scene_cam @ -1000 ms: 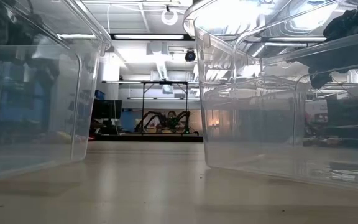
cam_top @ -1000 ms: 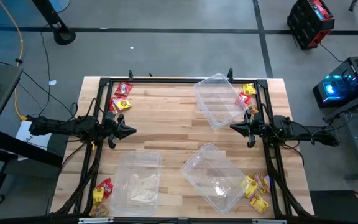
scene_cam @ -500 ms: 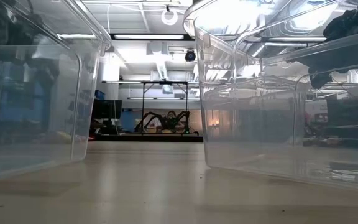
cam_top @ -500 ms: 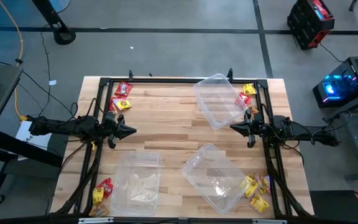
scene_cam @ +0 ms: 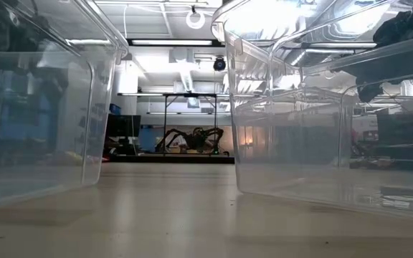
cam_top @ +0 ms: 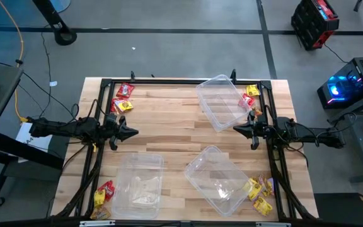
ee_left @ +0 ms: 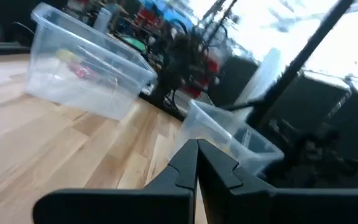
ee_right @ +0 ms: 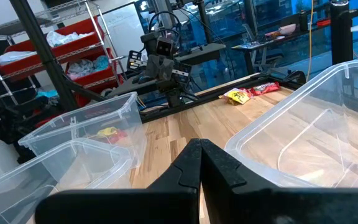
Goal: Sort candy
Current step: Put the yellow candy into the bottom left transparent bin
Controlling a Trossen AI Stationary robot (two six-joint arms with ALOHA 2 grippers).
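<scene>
the sorting looks not yet begun: all three clear tubs appear bare inside and every sweet lies loose on the tabletop point(cam_top: 169, 135), near its corners. at the left edge the left gripper point(cam_top: 133, 132) hangs about midway along the side, pointing inward, its jaws pressed tight together on nothing, as the left wrist view shows. just beyond it, toward the far left corner, lies a small heap of red candy point(cam_top: 123, 98) with a bit of yellow in it; at the near left corner sits another little heap of red and yellow candy point(cam_top: 103, 194), right beside the near left tub point(cam_top: 138, 183). moving across, the middle tub point(cam_top: 219, 180) lies skewed near the front edge and the far tub point(cam_top: 220, 101) lies skewed toward the far right corner. a few red and yellow sweets point(cam_top: 249, 96) rest against that far tub's right side, and a mostly yellow pile point(cam_top: 259, 192) lies at the near right corner beside the middle tub. at the right edge the right gripper point(cam_top: 236, 128) mirrors the other, midway along the side and pointing inward, jaws likewise clenched and carrying nothing. the step in hand seems to be the first pick. the next move calls for either arm to part its jaws, swing toward the closest heap, and come down over a single packet without dragging its neighbours, then carry it to the tub chosen for that colour.
</scene>
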